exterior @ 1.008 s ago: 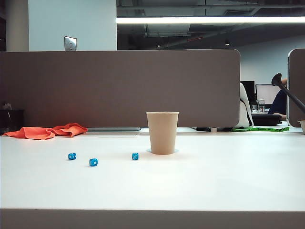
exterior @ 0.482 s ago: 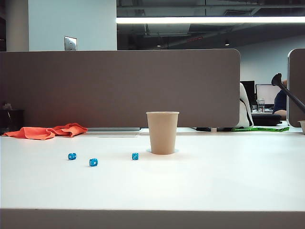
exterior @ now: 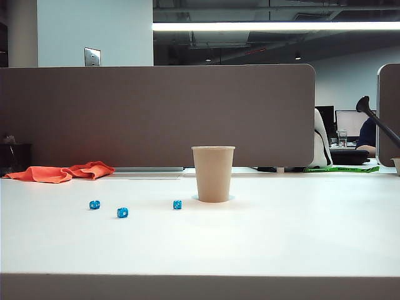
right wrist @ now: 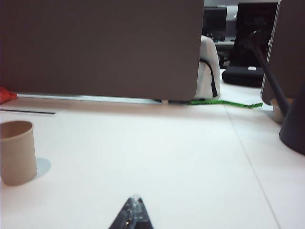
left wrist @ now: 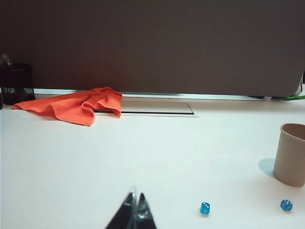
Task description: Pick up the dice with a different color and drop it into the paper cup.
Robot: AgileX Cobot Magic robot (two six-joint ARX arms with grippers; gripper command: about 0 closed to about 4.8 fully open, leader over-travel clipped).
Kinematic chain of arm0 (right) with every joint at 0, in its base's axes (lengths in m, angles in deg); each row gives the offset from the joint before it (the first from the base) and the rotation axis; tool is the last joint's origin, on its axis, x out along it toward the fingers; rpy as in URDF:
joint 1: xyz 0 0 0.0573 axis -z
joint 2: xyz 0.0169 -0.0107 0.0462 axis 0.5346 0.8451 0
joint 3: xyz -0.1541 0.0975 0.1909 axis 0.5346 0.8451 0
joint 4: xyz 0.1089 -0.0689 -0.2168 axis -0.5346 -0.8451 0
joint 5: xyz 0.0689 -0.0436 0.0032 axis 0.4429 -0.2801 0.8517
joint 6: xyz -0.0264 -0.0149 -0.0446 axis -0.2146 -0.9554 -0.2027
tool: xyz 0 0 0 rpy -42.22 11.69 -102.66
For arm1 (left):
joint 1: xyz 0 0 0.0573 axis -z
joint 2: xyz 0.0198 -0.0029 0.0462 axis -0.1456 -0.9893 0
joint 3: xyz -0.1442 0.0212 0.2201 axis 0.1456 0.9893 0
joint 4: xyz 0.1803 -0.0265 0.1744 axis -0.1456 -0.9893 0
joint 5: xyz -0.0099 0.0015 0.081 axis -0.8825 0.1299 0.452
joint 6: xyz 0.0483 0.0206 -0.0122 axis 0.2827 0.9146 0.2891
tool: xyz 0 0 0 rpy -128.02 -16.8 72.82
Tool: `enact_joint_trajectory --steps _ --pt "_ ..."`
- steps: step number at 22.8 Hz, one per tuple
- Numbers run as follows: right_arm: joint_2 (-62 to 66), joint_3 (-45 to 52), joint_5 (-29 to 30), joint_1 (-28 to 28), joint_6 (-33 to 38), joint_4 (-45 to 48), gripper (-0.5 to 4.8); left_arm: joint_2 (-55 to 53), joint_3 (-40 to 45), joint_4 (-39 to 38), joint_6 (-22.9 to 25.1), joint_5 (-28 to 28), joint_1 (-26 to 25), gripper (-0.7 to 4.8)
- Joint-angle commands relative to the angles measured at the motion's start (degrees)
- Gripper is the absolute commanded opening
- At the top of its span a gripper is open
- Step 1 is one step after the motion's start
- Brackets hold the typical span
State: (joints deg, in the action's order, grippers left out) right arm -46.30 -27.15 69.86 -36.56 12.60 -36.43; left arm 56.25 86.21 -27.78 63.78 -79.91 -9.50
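On the white table [exterior: 281, 231]: tapered tan paper cup [exterior: 213, 174] upright at centre, three blue dice [exterior: 122, 212] to its left.
Purple die not visible in any view; whether it lies inside the cup cannot be told. Crumpled orange cloth [exterior: 61, 172] lies at the grey partition [exterior: 156, 115]. Left gripper [left wrist: 135, 206] and right gripper [right wrist: 135, 209] sit well above the near table, fingertips pressed together, empty, well apart from the cup.

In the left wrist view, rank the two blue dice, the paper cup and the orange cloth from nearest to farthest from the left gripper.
Left gripper, shut, well above the table near the camera.
1. Nearer blue die, just beside it in the view.
2. Second blue die, at the cup's foot.
3. Paper cup, right behind that die.
4. Orange cloth, far back by the partition.
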Motion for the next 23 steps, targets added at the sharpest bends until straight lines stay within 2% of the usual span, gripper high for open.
enact_joint_trajectory --steps 1,23 --pt "0.0 0.1 -0.1 0.0 0.0 -0.1 -0.05 -0.1 -0.2 0.7 0.1 -0.2 0.0 -0.05" --pt "0.0 0.1 -0.1 0.0 0.0 -0.5 -0.05 -0.1 -0.2 0.7 0.0 -0.2 0.0 -0.05"
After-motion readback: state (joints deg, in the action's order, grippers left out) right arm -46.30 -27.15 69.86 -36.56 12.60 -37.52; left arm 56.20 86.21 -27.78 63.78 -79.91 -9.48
